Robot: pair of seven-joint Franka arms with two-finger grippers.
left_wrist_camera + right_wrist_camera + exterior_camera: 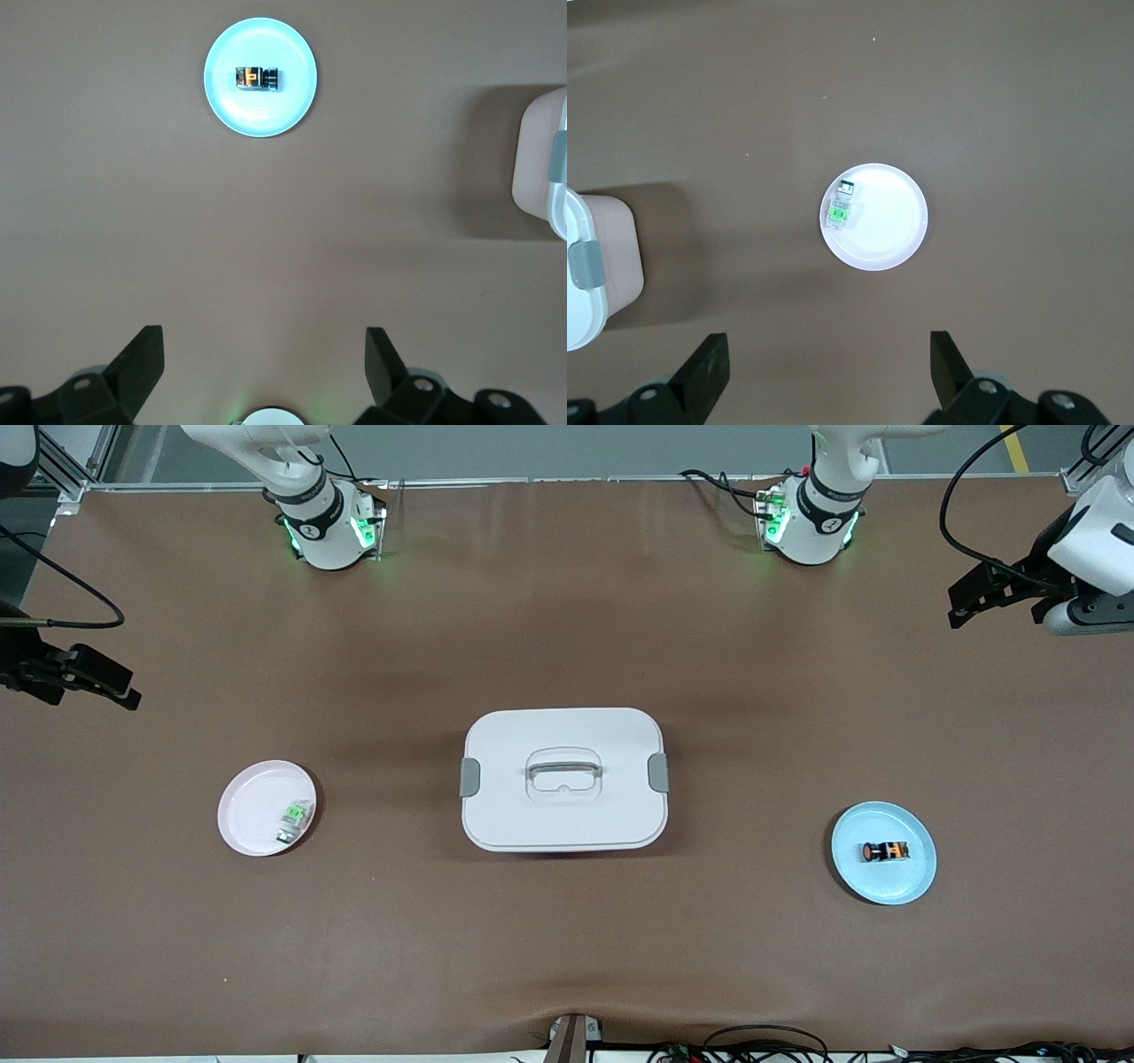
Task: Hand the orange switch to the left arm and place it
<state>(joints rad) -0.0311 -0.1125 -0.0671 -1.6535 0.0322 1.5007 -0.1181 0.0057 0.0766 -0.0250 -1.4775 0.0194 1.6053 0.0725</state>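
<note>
Brown cloth-covered worktop (567, 629) spread wide, edges cut off at left and right; two large white robot arms with black joints based along its top edge, green lights at the bases, upper links cut off. Large white rounded-rectangular plastic box (564, 779) at the middle, lid on, grey side latches, recessed grey handle; sits between the two plates; seen only as a corner in each wrist view. Round pale blue plate (883, 853) toward the left arm's end; round pale pink plate (267, 808) toward the right arm's end. Left pincer (264, 363) raised over bare worktop at its own end, fingers spread wide, holding nothing; right pincer (829, 367) likewise at the other end, wide open and empty. Tiny black cylindrical orange switch (885, 852) lying on its side on the blue plate; orange-white markings too small to read. Small green-and-clear switch (293, 820) on the pink plate, near its rim.
</note>
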